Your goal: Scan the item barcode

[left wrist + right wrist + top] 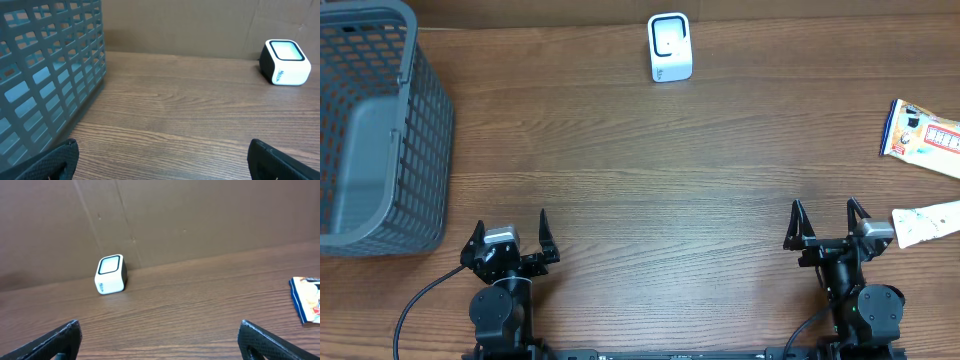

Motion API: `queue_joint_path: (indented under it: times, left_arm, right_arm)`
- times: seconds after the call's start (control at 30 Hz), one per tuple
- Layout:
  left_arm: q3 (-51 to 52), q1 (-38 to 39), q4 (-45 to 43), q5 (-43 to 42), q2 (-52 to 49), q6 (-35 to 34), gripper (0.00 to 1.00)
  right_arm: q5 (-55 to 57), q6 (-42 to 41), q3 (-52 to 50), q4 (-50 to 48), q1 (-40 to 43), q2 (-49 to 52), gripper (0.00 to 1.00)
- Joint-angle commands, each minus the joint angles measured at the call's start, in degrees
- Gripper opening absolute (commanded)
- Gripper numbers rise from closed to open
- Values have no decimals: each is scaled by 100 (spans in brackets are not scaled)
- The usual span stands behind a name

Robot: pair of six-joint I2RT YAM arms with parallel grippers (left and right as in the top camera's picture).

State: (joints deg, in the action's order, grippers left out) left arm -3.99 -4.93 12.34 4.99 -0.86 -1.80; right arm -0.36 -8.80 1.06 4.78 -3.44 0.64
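A white barcode scanner (670, 47) with a dark-rimmed window stands at the back of the table; it also shows far right in the left wrist view as the scanner (285, 62) and centre-left in the right wrist view as the scanner (110, 274). A blue, white and orange snack packet (922, 135) lies at the right edge, partly showing as the packet (307, 300). My left gripper (510, 236) rests open near the front left, nothing between its fingers. My right gripper (825, 223) rests open near the front right, also holding nothing.
A grey mesh basket (375, 130) fills the back-left corner, close on the left of the left gripper as the basket (45, 70). A white tube-like pack (930, 222) lies just right of the right gripper. A brown wall backs the table.
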Motion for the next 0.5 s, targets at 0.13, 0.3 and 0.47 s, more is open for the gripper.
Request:
queue_joint_path:
  times: [0.13,0.3,0.47]
  left_arm:
    - [24,-22,-15,55,63,-118,100]
    - [24,-22,-15,55,63,-120,100]
    - [24,-22,-15,55,63,-120,100]
  right_arm:
    - [76,625,-63,4,63,-48,100]
    - [74,907,-61,4,61,-48,100]
    - [74,907,-61,4,61,-48,100]
